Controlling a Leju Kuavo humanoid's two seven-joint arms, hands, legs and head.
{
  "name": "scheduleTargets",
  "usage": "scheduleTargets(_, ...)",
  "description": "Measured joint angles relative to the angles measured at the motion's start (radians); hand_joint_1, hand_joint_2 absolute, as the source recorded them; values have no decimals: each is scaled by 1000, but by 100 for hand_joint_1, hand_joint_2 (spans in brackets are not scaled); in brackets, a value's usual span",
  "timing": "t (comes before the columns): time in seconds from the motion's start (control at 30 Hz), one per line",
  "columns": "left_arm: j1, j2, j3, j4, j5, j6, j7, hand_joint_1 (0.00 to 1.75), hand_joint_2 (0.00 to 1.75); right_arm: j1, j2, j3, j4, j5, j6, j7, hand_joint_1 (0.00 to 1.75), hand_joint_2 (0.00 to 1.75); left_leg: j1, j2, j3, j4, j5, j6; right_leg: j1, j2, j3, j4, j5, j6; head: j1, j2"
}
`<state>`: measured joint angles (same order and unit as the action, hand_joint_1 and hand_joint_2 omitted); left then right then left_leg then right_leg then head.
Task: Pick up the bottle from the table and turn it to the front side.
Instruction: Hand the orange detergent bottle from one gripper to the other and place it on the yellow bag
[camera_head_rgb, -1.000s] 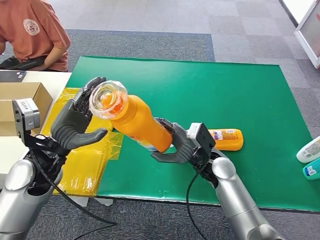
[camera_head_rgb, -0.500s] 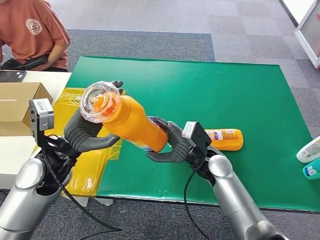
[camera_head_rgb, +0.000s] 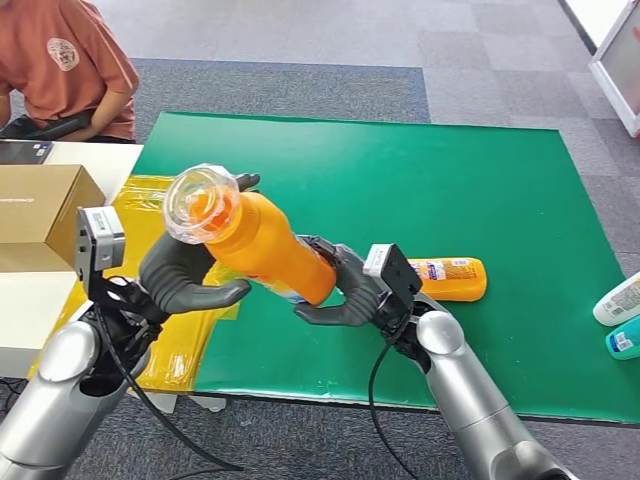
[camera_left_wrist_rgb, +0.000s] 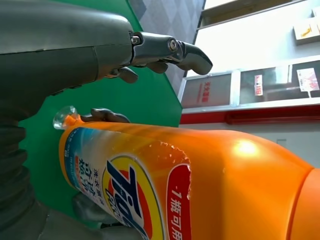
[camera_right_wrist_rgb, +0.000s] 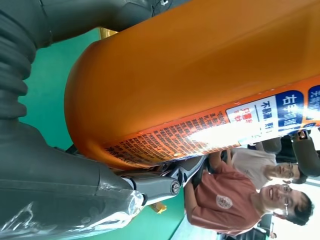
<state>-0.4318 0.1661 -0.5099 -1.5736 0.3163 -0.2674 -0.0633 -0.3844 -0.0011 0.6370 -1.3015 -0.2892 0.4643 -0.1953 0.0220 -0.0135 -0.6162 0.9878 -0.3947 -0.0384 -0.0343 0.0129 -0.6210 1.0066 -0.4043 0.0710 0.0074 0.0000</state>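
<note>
The right hand (camera_head_rgb: 341, 292) is wrapped around the base of the orange bottle (camera_head_rgb: 260, 245), holding it in the air above the near edge of the green tabletop (camera_head_rgb: 453, 170). From that hand the bottle's long axis slants up and toward the left hand (camera_head_rgb: 185, 272), clear cap (camera_head_rgb: 198, 203) leading. The left hand is half spread, fingers cupped just under the bottle's shoulder; whether they touch it I cannot tell. It is well placed to take the bottle for turning.
</note>
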Motion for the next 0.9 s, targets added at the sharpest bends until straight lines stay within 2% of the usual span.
scheduleTargets(0.33,25,-1,-23,-1,1,-1,-1,0,175,-5,0,-11,18,4,-18,6,175,175,0,0,0,0,0,0,0,0,0,0,0,0,0,0)
scheduleTargets(0.9,23,0,-40,-1,13,1,-2,0,175,-27,2,18,22,22,17,3,175,175,0,0,0,0,0,0,0,0,0,0,0,0,0,0)
